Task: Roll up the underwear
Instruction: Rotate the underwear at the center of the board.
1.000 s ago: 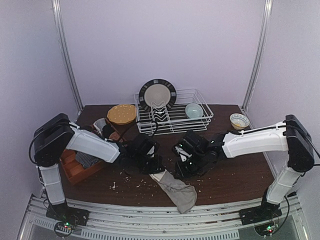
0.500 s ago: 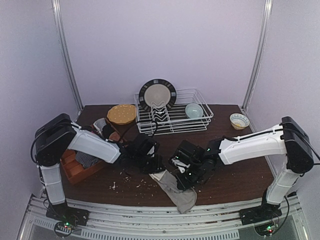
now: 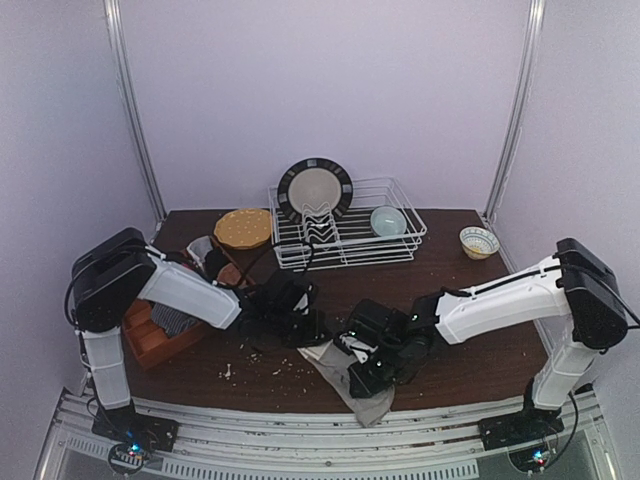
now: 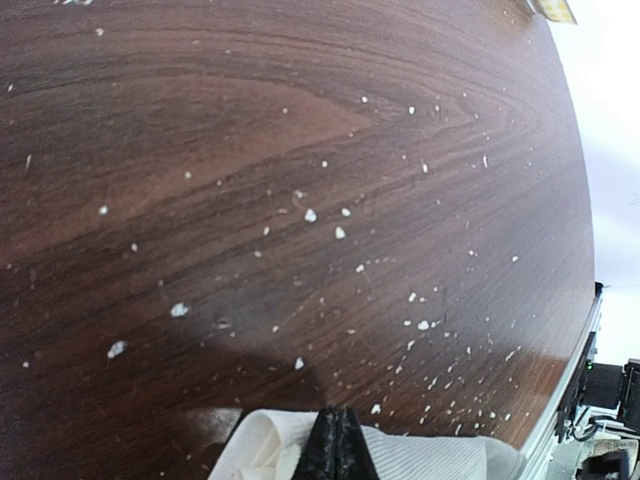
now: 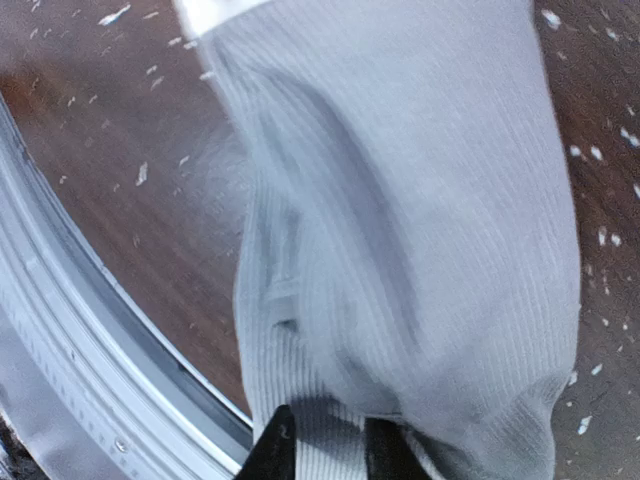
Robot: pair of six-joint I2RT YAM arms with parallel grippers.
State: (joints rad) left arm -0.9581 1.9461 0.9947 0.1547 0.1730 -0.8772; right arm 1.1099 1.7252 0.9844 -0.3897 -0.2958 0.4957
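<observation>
The rolling has barely started. The grey underwear (image 3: 332,362) lies stretched out and unrolled on the near middle of the desk (image 3: 470,345), its near end at the front edge, and no turn of a roll shows anywhere.

Your left claw (image 4: 335,445) has its tips pressed together on the far corner of the cloth, seemingly pinning it. Your right claw (image 5: 333,445) sits at the near end with cloth bunched between its slightly parted tips. Whether it grips, you cannot tell from here.

The whole roll is left to do, and more garments wait in the orange box (image 3: 150,340) at the left, a striped one (image 3: 175,320) among them.

Crumbs (image 3: 270,370) dot the wood around the cloth and may get rolled in. The dish rack (image 3: 400,240) stands well apart at the far side. The front edge is the tighter limit.
</observation>
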